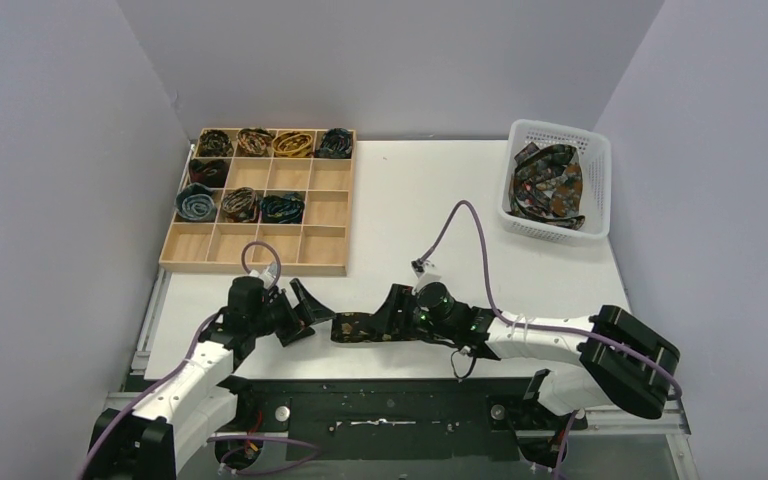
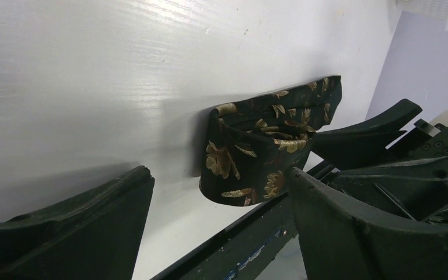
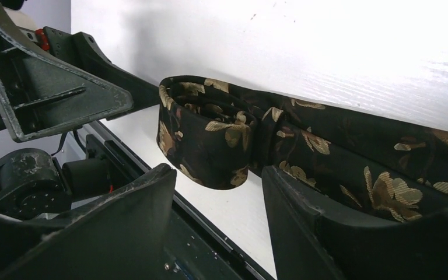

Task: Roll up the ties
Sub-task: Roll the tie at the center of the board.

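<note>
A dark tie with gold flowers (image 1: 358, 328) lies near the table's front edge between my two grippers. Its left end is curled into a loose coil (image 2: 251, 154) (image 3: 207, 137), and the rest runs flat to the right as a strip (image 3: 356, 157). My left gripper (image 1: 305, 318) (image 2: 219, 175) is open, its fingers just left of the coil. My right gripper (image 1: 392, 315) (image 3: 217, 172) is open too, just right of the coil, with one finger (image 3: 326, 233) in front of the strip.
A wooden compartment tray (image 1: 210, 250) at the back left holds several rolled ties (image 1: 255, 142). A white basket (image 1: 600, 150) at the back right holds a heap of loose ties (image 1: 550, 185). The table's black front rail (image 1: 380, 400) runs just below the grippers.
</note>
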Robot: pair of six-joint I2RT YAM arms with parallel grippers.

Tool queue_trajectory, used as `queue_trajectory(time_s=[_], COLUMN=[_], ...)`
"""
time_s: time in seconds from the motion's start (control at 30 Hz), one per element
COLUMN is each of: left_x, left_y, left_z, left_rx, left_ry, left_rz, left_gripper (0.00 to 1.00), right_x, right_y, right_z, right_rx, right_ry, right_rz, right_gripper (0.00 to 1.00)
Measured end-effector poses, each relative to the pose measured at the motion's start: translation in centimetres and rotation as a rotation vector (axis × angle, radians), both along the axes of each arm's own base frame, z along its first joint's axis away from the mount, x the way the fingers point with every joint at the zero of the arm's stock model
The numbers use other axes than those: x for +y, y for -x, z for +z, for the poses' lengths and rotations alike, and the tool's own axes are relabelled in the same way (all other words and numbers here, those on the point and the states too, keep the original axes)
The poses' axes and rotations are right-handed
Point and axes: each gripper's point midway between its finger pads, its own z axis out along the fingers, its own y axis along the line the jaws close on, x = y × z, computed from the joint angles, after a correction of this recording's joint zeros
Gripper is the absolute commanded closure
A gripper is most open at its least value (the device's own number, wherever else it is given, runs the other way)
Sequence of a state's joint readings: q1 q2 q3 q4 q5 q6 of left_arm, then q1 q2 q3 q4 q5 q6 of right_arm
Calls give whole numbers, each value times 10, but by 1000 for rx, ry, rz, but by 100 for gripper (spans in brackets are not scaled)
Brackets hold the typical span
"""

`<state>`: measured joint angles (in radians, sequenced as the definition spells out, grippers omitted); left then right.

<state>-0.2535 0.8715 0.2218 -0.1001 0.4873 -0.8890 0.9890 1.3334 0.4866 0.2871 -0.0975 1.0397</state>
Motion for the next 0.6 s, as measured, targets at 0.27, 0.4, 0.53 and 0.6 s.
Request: queue_trajectory(time_s=[0.27, 0.4, 0.53, 0.6], left_x=[-6, -10, -12, -13], left_y=[1, 0, 1, 3], left_z=[3, 7, 5, 2], left_rx=[-17, -35, -29, -18], left_ry=[44, 67, 72, 63], left_rz=[-20, -35, -46, -52], left_gripper=[19, 21, 25, 25], right_x=[1, 2, 4, 6], right_y=[0, -3, -3, -4], right_z=[-5, -11, -14, -14], right_rx=[38, 68, 94, 100], right_ry=[-11, -18, -36, -45], right_rz=[2, 4, 13, 19], right_gripper=[57, 62, 66, 68])
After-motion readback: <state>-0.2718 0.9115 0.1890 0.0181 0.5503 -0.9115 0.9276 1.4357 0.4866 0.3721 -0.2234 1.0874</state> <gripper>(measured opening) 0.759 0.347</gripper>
